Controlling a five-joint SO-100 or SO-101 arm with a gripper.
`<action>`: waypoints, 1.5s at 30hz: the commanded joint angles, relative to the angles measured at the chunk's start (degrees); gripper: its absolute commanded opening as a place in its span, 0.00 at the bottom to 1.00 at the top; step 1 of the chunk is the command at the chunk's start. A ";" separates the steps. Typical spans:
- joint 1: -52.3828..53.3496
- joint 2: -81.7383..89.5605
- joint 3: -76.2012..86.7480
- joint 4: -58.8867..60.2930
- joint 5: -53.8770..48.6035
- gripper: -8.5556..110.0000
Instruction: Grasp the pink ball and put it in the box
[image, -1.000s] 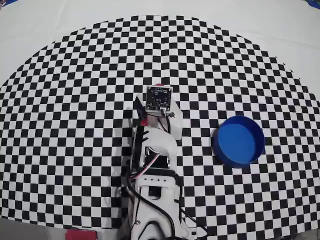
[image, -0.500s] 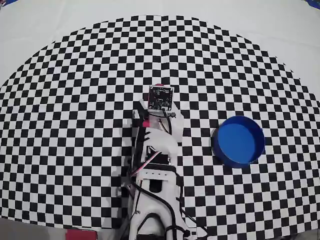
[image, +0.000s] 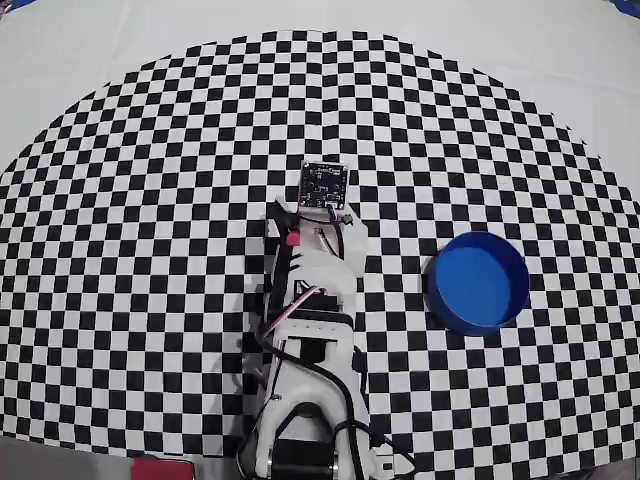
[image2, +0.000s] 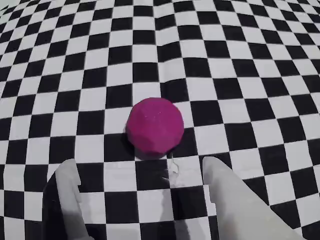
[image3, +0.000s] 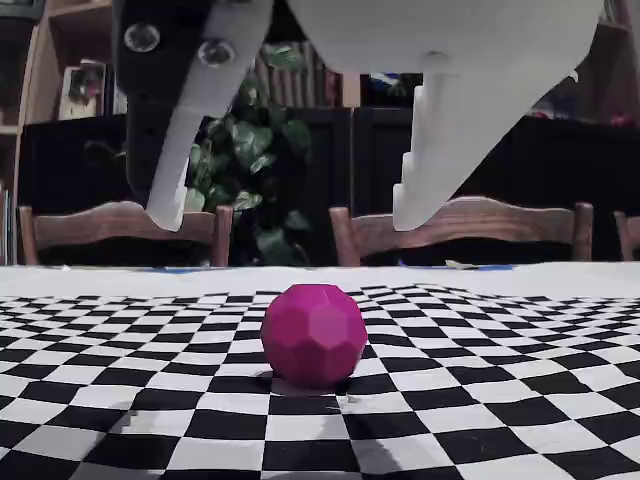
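gripper (image3: 292, 215): fingers were spread wide and empty, tips hanging above the pink ball (image3: 314, 335), one to each side of it, not touching it.
fingers from the wrist: two pale tips (image2: 67, 182) sat at the lower edge, with the ball (image2: 154, 125) just beyond the gap between them.
ball: it rested on the checkered cloth (image: 150, 200); from overhead it was hidden under the arm (image: 312, 330).
box (image: 476, 282): the blue round tub stood on the cloth to the right of the arm in the overhead view, well apart from it, with nothing seen inside.
surface: a black-and-white checkered cloth with a curved far edge lay on a plain white table (image: 560, 50).
room: wooden chairs (image3: 470, 230), a leafy plant (image3: 250, 150) and dark shelves stood behind the table.
open room: bare cloth lay between arm and tub, and all around the ball.
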 joint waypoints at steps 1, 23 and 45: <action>0.44 -1.14 -3.60 -0.97 0.35 0.32; 1.41 -11.60 -10.90 -0.44 0.35 0.32; 0.97 -23.20 -18.72 -0.88 0.35 0.31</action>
